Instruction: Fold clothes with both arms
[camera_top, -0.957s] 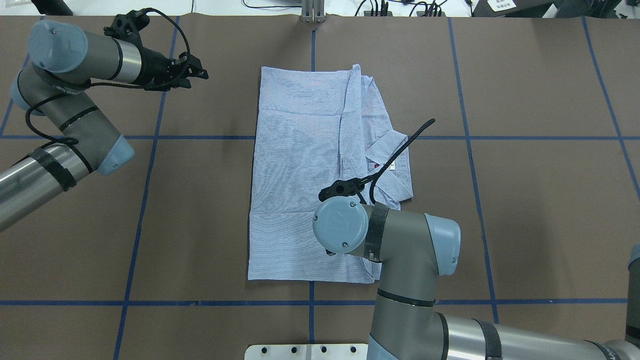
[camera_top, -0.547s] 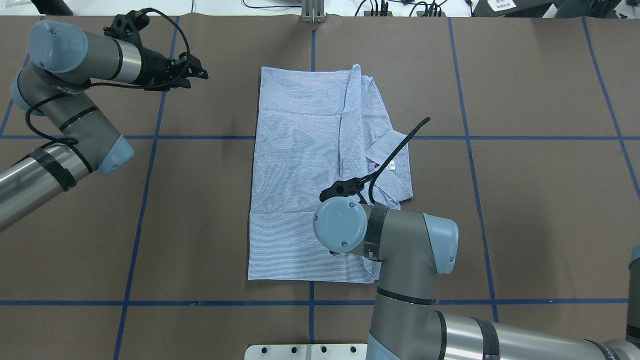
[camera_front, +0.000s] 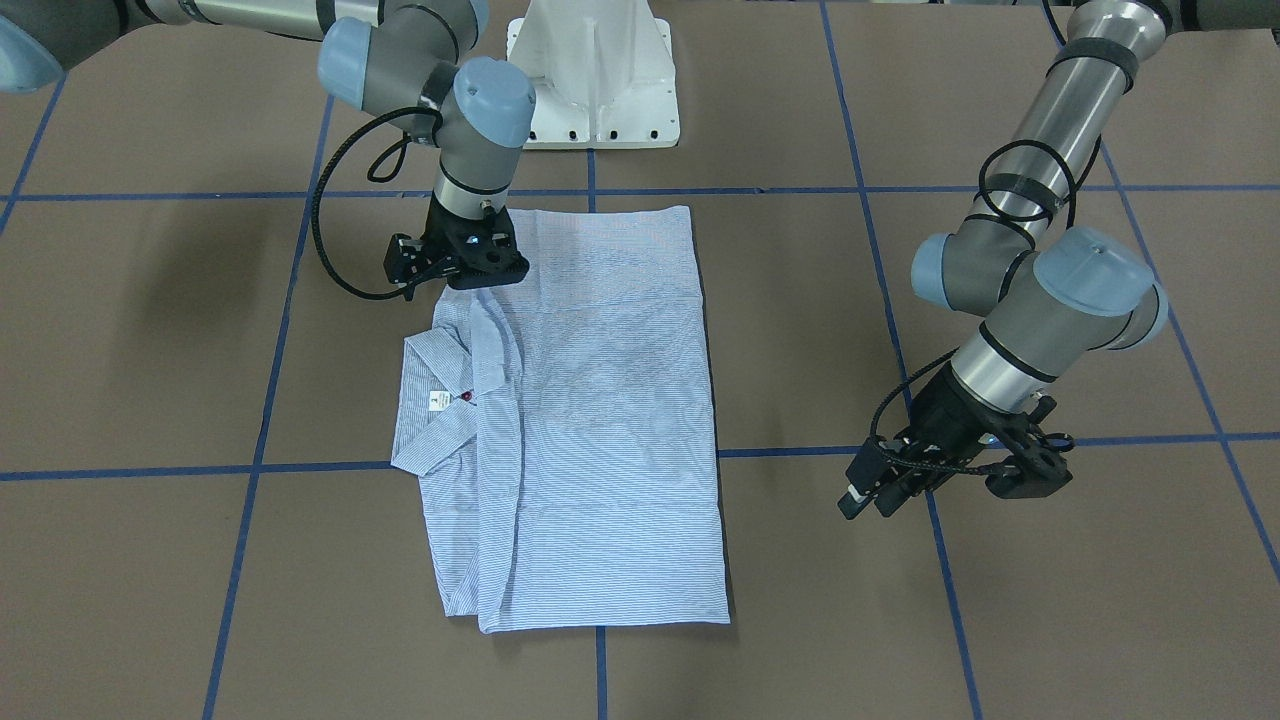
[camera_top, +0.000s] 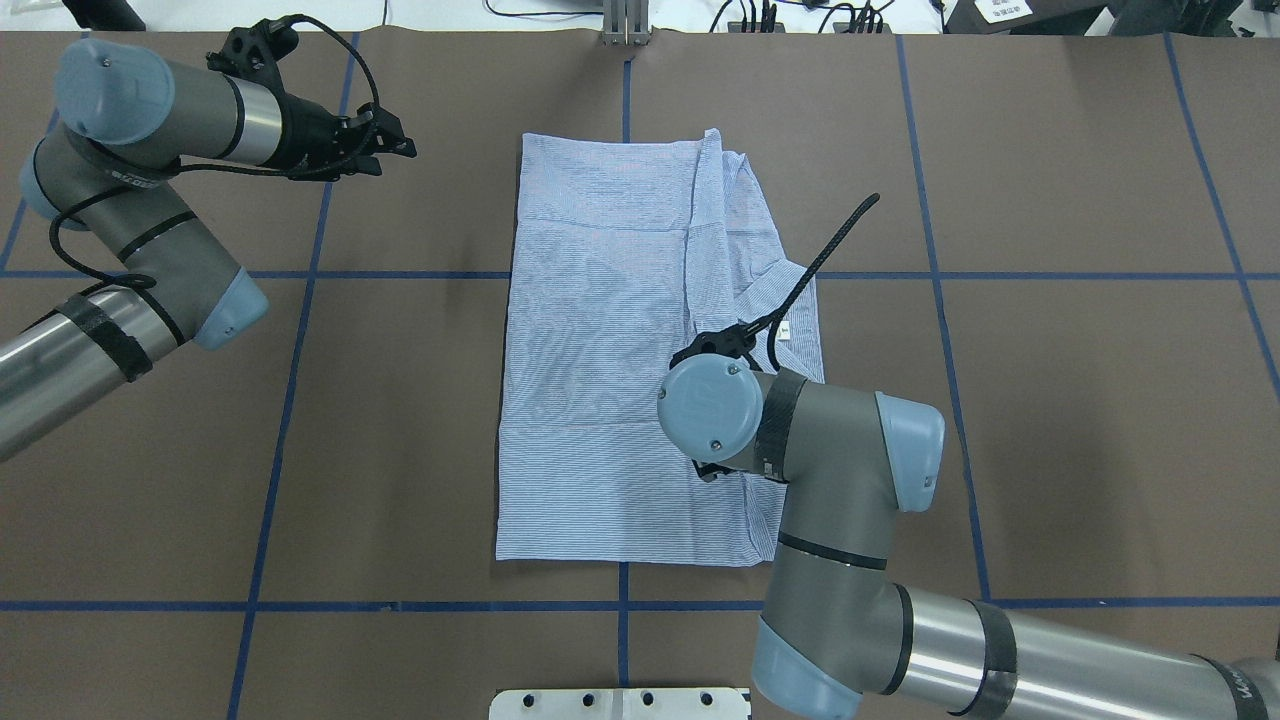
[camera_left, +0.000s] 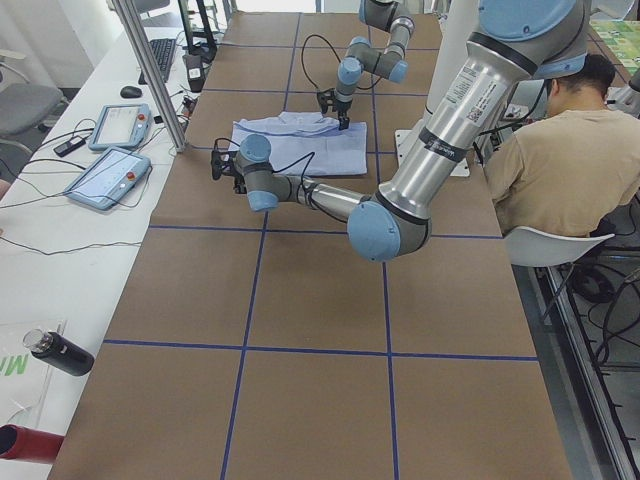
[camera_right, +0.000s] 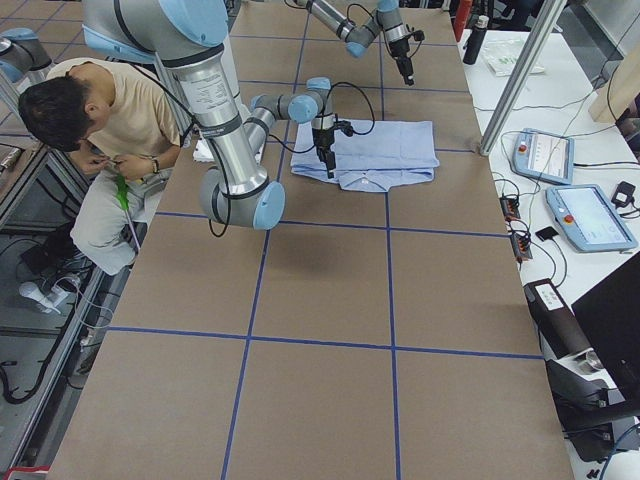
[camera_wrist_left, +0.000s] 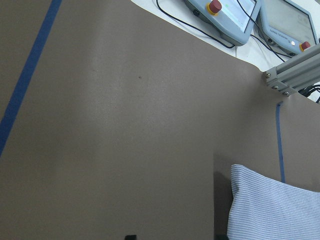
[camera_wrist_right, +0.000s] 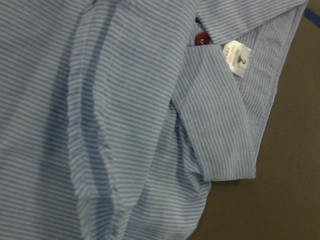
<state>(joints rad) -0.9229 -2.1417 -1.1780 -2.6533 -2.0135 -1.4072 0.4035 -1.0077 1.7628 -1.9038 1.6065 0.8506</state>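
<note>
The striped shirt (camera_top: 600, 350) lies folded into a long rectangle at the table's middle, its collar (camera_front: 430, 400) along one long side. My right gripper (camera_front: 458, 268) points down just over the shirt's end nearest the base, beside the collar. Its fingers do not show, so I cannot tell if it is open or shut. The right wrist view looks closely at the collar, a red button (camera_wrist_right: 201, 39) and the white neck tag (camera_wrist_right: 236, 57). My left gripper (camera_top: 395, 150) hangs open and empty over bare table, well clear of the shirt (camera_wrist_left: 270, 210).
The white pedestal base (camera_front: 597, 80) stands at the robot's edge. An aluminium post (camera_top: 625, 25) rises at the far edge behind the shirt. Two teach pendants (camera_right: 545, 155) lie beyond that edge. A person (camera_left: 560, 160) sits beside the base.
My right arm has swung forward and a little right, carrying its wrist along the shirt toward the collar. The left arm has not moved. The shirt's front fold has shifted a little to the right.
</note>
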